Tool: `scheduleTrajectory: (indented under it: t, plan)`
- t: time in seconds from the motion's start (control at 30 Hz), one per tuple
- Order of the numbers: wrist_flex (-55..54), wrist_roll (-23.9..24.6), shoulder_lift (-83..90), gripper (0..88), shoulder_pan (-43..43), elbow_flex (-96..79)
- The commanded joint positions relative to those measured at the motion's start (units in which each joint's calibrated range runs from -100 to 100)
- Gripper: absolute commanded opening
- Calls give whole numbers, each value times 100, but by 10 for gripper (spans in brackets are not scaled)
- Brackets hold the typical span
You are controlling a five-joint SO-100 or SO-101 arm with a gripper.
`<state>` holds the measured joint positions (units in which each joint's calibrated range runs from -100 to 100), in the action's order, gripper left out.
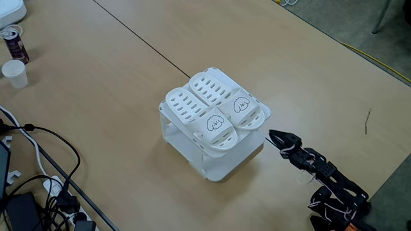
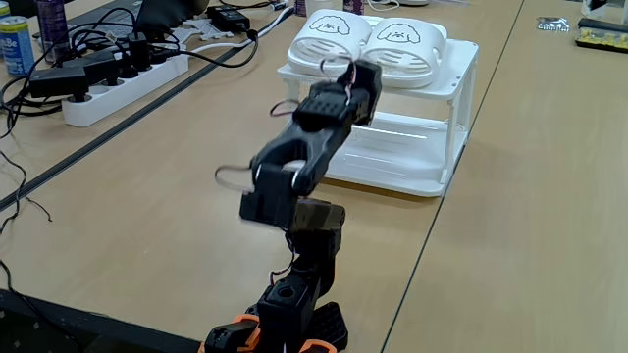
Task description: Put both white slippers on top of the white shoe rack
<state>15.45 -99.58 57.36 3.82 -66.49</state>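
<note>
I'm looking down from a fixed view and both slippers sit on the rack (image 1: 215, 168). One slipper (image 1: 199, 119) lies toward the 9 o'clock side of the top, the other slipper (image 1: 228, 97) is pressed against it toward 1 o'clock. They touch along their long sides, dog-face toes pointing to about 4 o'clock, and both toes hang a little over the rack's edge.

My gripper (image 1: 272, 135) is at roughly 4 o'clock from the rack, just off its corner, tip aimed back at the slippers. It's clear of them, touching nothing. The jaws look drawn together with nothing between them, though at this size I can't be sure they are fully clenched.

From a fixed view behind the arm, the arm (image 2: 304, 162) rises from its base at 6 o'clock and leans toward 12. The rack (image 2: 432, 172) stands beyond it with its see-through sides and a lower shelf. The two slippers (image 2: 329, 37) (image 2: 404, 43) lie side by side on top, faces toward me. The arm covers the gripper's tips here.

On the table (image 1: 308, 70), a paper cup (image 1: 15, 72) and a can (image 1: 14, 42) stand at 10 o'clock, well apart from the rack. Cables (image 1: 45, 160) sprawl at 8 o'clock, and a power strip (image 2: 123, 83) lies at 10 o'clock in the behind-arm view.
</note>
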Motion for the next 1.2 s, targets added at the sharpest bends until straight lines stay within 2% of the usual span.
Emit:
scheduleTrajectory:
  t: [0.0,0.23,0.43,0.67,0.9,1.07,1.17]
  plan:
    - [-216,-42,1100,8,-28,-717]
    - [-2417,-42,2118,8,-12,-2404]
    - [-3857,-42,3002,8,29,-3324]
    - [-4349,-42,4264,7,13,-3108]
    - [-7119,-42,4163,7,194,-2774]
    - [-9241,-42,4138,8,136,-3324]
    - [-10121,-42,4146,8,161,-3297]
